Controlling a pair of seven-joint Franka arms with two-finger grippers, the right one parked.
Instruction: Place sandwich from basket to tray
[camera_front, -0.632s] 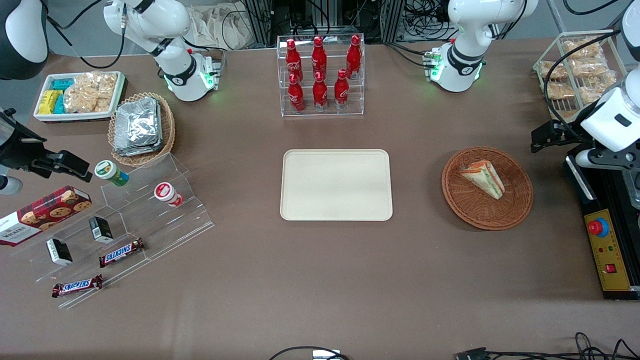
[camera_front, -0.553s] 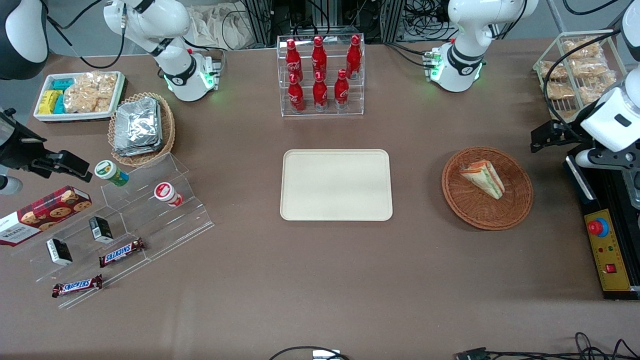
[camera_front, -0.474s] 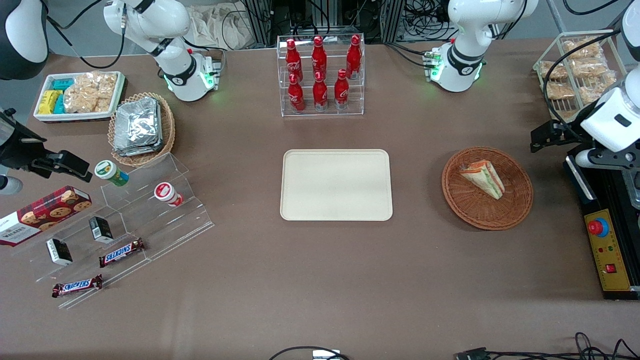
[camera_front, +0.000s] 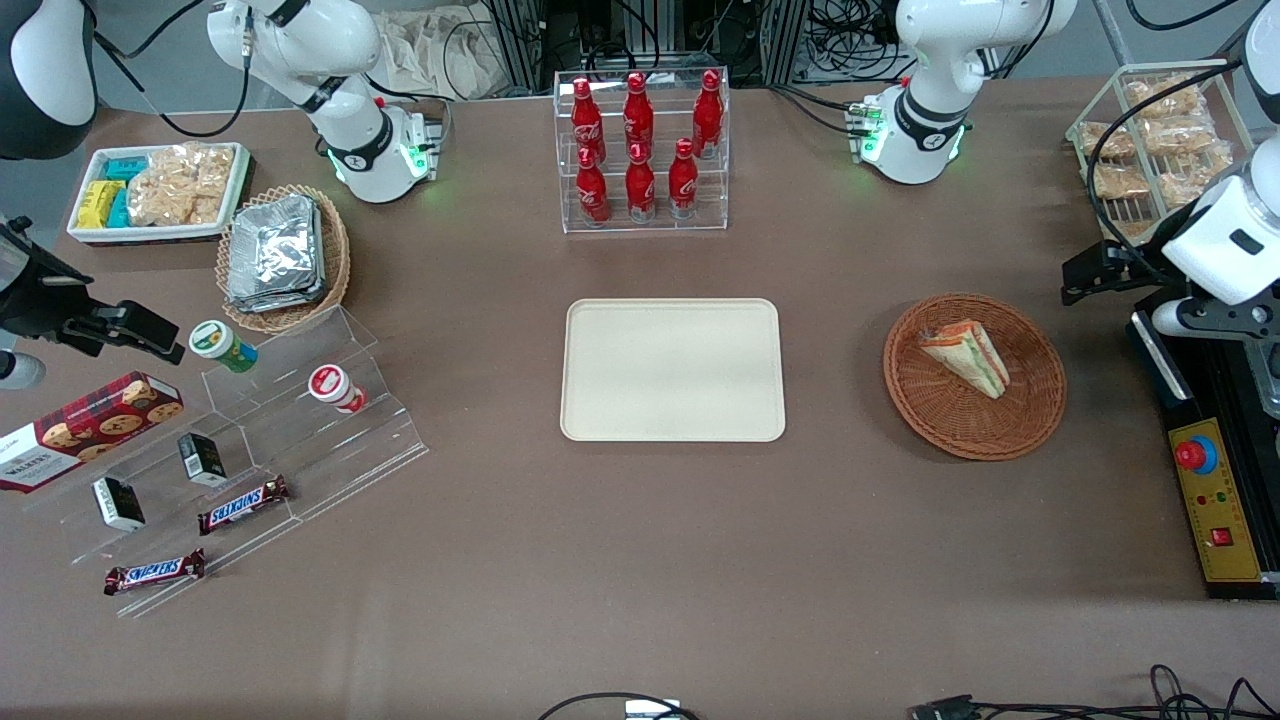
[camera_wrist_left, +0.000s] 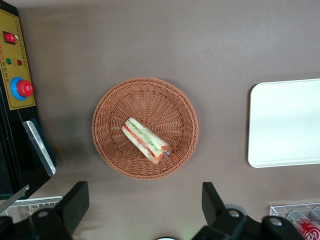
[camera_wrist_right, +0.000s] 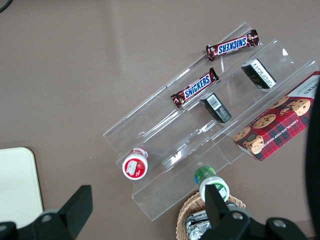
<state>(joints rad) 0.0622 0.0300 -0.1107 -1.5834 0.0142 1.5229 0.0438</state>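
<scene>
The sandwich, a pale wedge with green, orange and red layers, lies in the round reddish-brown basket. The left wrist view looks straight down on the sandwich and the basket. The cream-beige tray lies bare at the table's middle, and its edge shows as the tray. My gripper hangs above the table beside the basket, toward the working arm's end. The gripper is open, its fingers wide apart with nothing between them.
A black control box with a red button lies by the working arm's table edge. A wire rack of snack packs stands farther from the camera. A clear rack of red bottles stands farther off than the tray. Acrylic steps with snacks sit toward the parked arm's end.
</scene>
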